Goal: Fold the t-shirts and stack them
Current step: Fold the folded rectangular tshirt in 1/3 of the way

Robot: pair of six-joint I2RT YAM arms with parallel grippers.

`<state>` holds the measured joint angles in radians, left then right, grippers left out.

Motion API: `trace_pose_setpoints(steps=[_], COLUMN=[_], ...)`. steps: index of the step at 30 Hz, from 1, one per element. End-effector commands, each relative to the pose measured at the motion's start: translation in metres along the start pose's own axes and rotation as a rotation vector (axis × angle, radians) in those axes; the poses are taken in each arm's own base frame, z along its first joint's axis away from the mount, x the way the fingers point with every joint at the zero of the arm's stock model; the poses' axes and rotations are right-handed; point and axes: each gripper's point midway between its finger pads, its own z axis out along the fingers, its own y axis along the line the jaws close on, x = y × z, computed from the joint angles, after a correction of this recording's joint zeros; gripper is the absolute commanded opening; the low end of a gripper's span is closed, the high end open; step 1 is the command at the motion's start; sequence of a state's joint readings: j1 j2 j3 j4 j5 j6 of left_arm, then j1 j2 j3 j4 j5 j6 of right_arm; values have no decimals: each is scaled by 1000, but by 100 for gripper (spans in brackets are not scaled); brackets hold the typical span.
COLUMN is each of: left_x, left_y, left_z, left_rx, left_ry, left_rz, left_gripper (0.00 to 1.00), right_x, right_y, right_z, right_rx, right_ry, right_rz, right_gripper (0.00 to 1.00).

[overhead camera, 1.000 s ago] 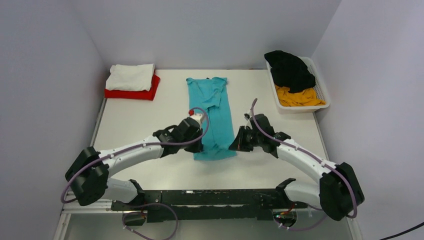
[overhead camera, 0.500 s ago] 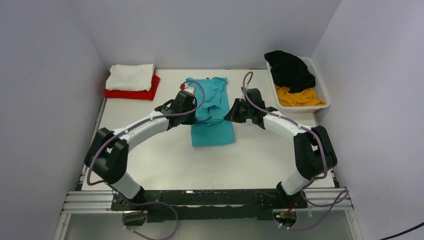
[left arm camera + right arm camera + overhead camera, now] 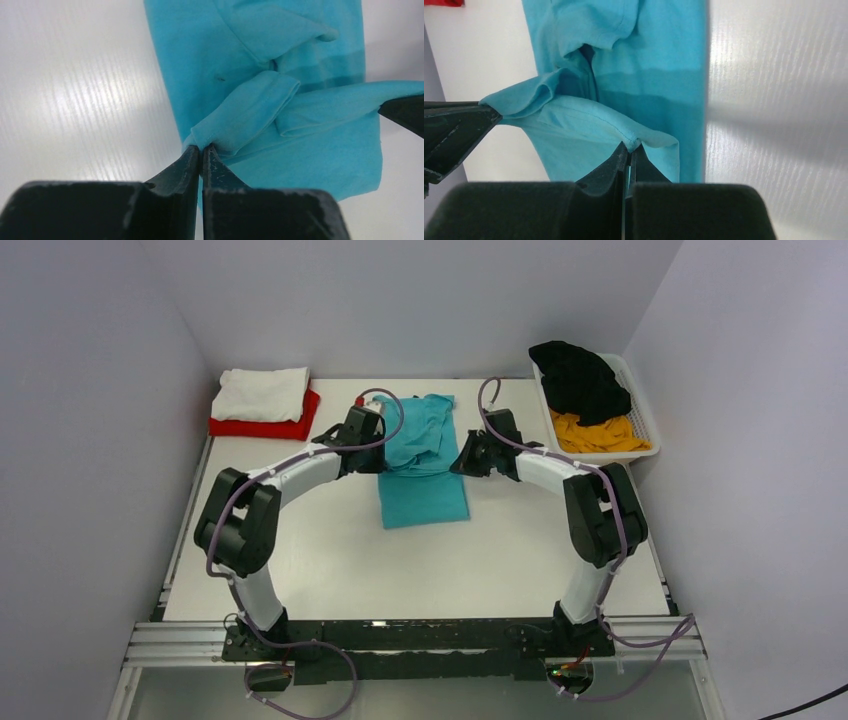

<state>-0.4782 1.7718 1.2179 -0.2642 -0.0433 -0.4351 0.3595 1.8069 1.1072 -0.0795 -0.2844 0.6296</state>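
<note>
The teal t-shirt [image 3: 423, 475] lies lengthwise in the middle of the table, its near end doubled back toward the collar. My left gripper [image 3: 378, 443] is shut on the hem's left corner [image 3: 215, 137]. My right gripper [image 3: 462, 458] is shut on the hem's right corner [image 3: 644, 142]. Both hold the hem a little above the shirt's upper half. A folded white t-shirt [image 3: 262, 393] lies on a folded red t-shirt [image 3: 290, 424] at the far left. A black t-shirt [image 3: 580, 380] and a yellow-orange t-shirt [image 3: 597, 435] sit in the basket.
The white slatted basket [image 3: 643, 415] stands at the far right by the wall. Grey walls close in the table on the left, back and right. Both arms arch over the table [image 3: 300, 540] from the near edge.
Both grippers have carried the shirt's near hem away from me, from the near part of the table up toward the collar, doubling the shirt over itself. The arms are now stretched out.
</note>
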Motion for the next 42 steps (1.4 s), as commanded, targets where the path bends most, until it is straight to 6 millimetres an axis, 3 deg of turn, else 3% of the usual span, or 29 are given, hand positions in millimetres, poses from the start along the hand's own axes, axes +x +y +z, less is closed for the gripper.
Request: trace_pose_setpoints(steps=[1,9,12,14,15,17,18,21,22,24,29,33,37,42], left_x=[-26,-35,-35,-36,-37,-45,-51,-62,-63,-54,-13,35,89,120], left_y=[-21,-13,3,8,8,9,9,6,5,5,8,22,48,61], left_z=[3,9,17,21,22,17,12,-10,-17,-29,-59,-79,-93,-108], left_rx=[95,71,15,19,28,31,31,47,56,71,122,119,53,50], left_ry=[-67,-84,-63,-46,-44,-60,-73,-126,-140,-133,-137,-116,-70,-93], left_rz=[42,31,21,13,13,10,8,7,4,-7,-106,-185,-253,-291], left_gripper=[9,13,33,46,52,61,67,98,99,99,99,99,99,99], right_x=[-36,-43,-41,-43,-48,-57,-62,-69,-70,-66,-15,30,43,40], right_y=[10,3,-2,-4,-4,1,6,18,20,21,42,70,85,85], right_z=[-4,-4,6,12,14,17,17,11,8,-2,-13,-1,16,41], right_rx=[-27,0,6,1,-3,-33,-52,-88,-91,-98,-180,-244,-278,-271], right_ry=[-113,-128,-106,-110,-113,-113,-115,-121,-129,-135,-78,-1,23,40], right_rz=[-38,-50,-29,-28,-24,-33,-48,-100,-111,-132,-251,-329,-324,-313], right_gripper=[0,0,0,7,14,36,42,70,79,98,100,100,100,100])
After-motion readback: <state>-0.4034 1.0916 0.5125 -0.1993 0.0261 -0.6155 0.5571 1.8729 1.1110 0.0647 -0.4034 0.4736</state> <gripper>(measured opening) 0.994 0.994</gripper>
